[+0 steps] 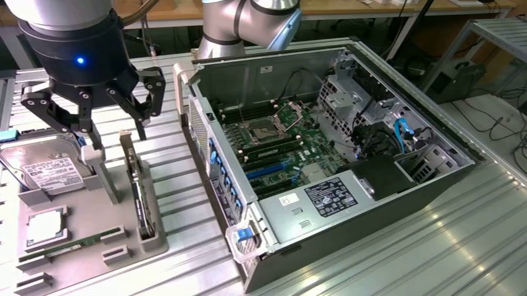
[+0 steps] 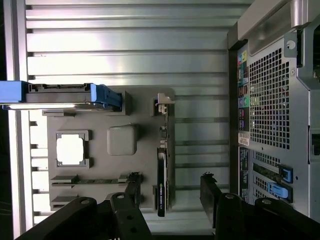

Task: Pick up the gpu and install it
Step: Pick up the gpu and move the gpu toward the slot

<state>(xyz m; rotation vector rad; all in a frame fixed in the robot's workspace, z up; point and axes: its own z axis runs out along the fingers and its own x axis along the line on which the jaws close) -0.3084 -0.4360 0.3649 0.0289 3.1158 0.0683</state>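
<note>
1. Currently the gripper (image 1: 117,140) hangs over the grey parts tray (image 1: 95,213) at the exterior view's left, with its jaws spread wide and nothing between them
2. The gpu (image 1: 137,185) stands on its long edge in a slot along the tray's side nearest the computer case (image 1: 272,74), with its silver bracket at the far end. It is untouched and not yet lifted
3. In the wrist view the card runs lengthwise between the two fingers (image 2: 134,186), nearer one than the other, and the gripper is above it and apart from it
4. The hard drive (image 1: 45,166) sits at the tray's far corner on the exterior view's left. The processor (image 1: 45,225) and memory stick (image 1: 74,243) lie nearer. None of them is under the jaws
5. The case lies open at the exterior view's right, with the motherboard (image 1: 276,145) exposed. The blue expansion slots (image 1: 263,169) look vacant, as far as I can judge
6. Handling, by my judgement: the card is light, thin and stiff, and fragile on its component faces and edge contacts. The safest hold is a pinch across the flat faces near the upper edge at mid-length, so it stays square. The smooth faces may slip under a light pinch
</note>
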